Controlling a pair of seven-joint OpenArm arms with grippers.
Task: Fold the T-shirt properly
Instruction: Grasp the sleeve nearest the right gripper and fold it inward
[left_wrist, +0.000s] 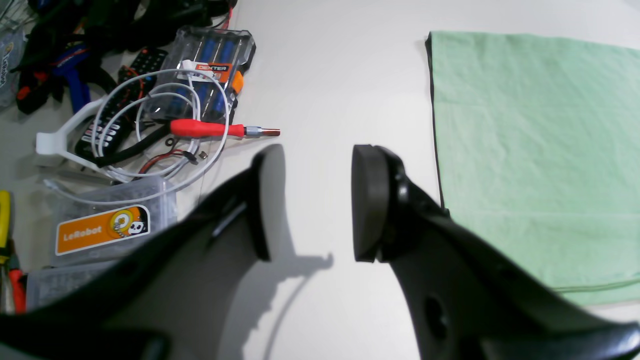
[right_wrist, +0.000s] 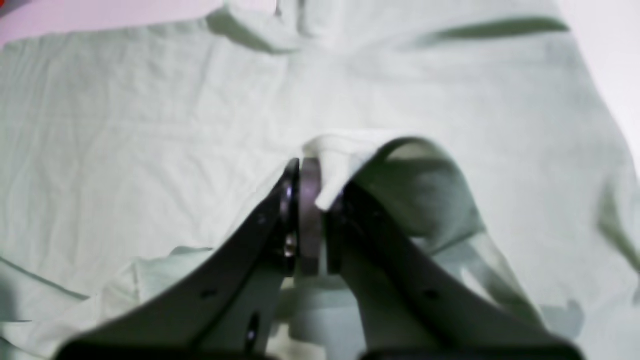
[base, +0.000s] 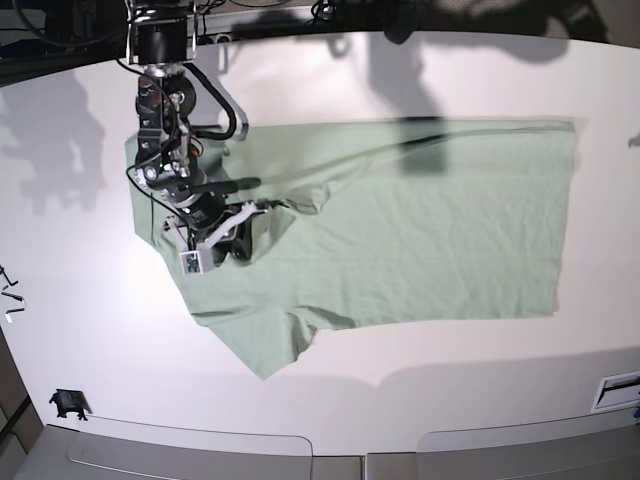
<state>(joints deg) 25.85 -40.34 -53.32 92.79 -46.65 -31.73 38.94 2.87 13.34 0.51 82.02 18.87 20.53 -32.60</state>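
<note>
One T-shirt (base: 400, 230), two grippers, a handful of tools.
The right gripper (right_wrist: 320, 200) and left gripper (left_wrist: 312, 200) make two; beside the left one's fingers (left_wrist: 370, 200) sit one red screwdriver (left_wrist: 210, 129), one screwdriver case (left_wrist: 210, 65), one white cable (left_wrist: 165, 130), one LeRobot box (left_wrist: 110, 225).

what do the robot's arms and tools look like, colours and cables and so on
Both tools are matte black with two curved fingers. The left tool has flat dark oval pads. The right tool ends a black jointed arm with looping black cables and a small white block near the wrist.
</note>
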